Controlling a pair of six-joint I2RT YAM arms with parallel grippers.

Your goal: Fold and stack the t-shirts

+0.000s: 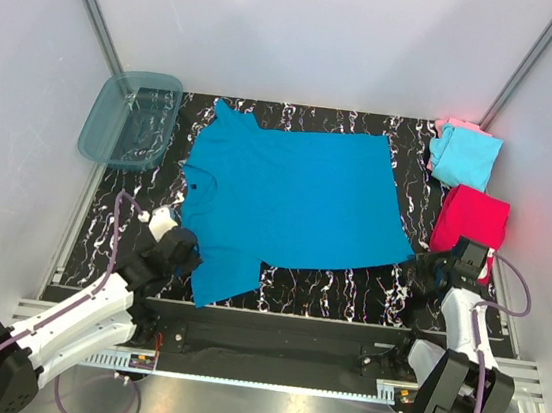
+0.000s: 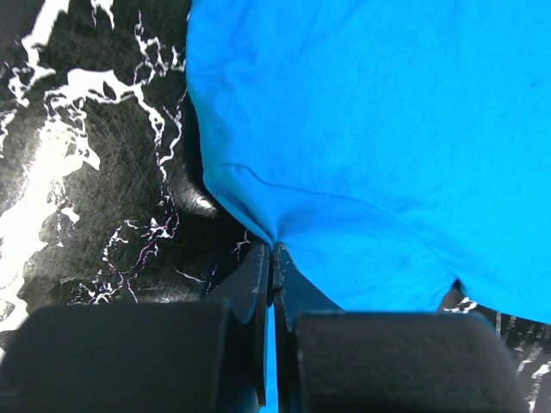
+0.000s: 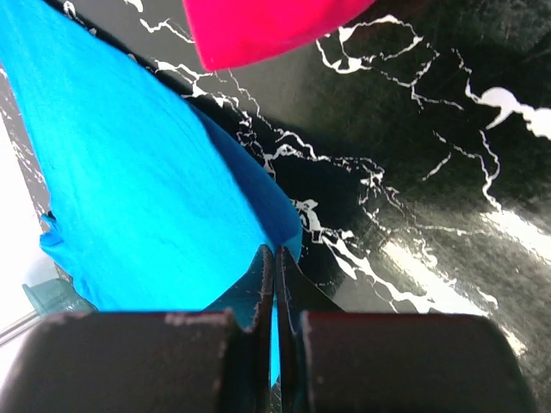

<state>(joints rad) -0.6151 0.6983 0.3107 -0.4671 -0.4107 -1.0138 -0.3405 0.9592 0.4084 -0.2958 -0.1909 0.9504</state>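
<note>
My left gripper [image 1: 188, 253] and right gripper [image 1: 421, 269], clamped tight on the teal-blue t-shirt [image 1: 298, 194] at the near edge of the worktop [image 1: 345, 298], must lift evenly.

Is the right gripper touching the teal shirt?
Touching. The right wrist view shows the right gripper shut on a corner of the teal shirt.

A lab test booth: white walls [image 1: 308, 29], aluminium posts [image 1: 89, 2], marbled tabletop [image 1: 413, 153].
</note>
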